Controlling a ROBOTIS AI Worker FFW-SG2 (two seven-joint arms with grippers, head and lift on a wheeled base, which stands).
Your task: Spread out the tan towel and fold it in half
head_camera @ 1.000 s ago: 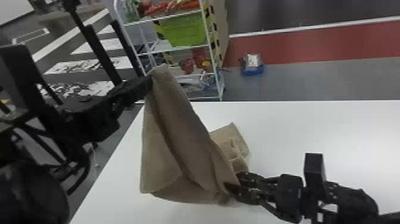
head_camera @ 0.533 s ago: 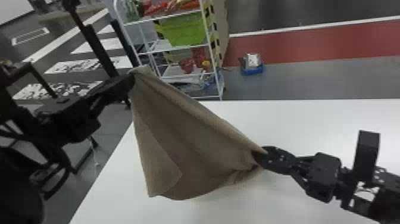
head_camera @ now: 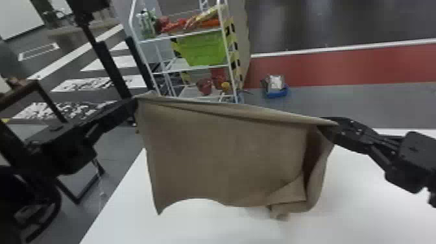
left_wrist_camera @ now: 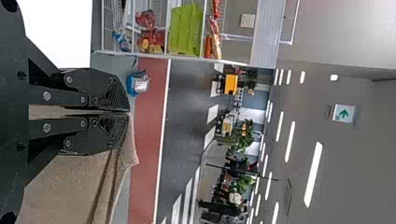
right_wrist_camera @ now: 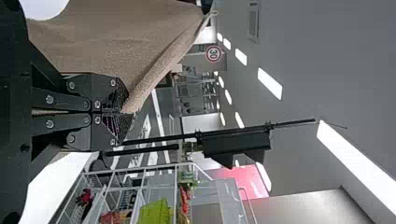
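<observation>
Take the middle of the soft tan cloth towel (head_camera: pixel 224 152) as the clock's centre, seen in the head view. At ten o'clock, the left gripper (head_camera: pixel 135 101), black and flat-fingered, is clamped on one upper corner, its fingers together on the cloth. From there the towel hangs like a curtain over the flat white bench (head_camera: pixel 201 228), a loose corner pointing down at eight o'clock. The top edge slopes gently across to the matching black right gripper (head_camera: pixel 327 126), between two and three o'clock, which is pinched on the other end. Below it, between four and five o'clock, the cloth is curled and tucked under itself — whether that part touches the bench I can't tell.

I'd judge this to be the spreading step, with the fold not yet made. Next, probably, both grippers should lower together, letting the bottom edge land first and easing that curl out — otherwise it may get trapped underneath. Only with the towel flat would folding it in half make sense.
</observation>
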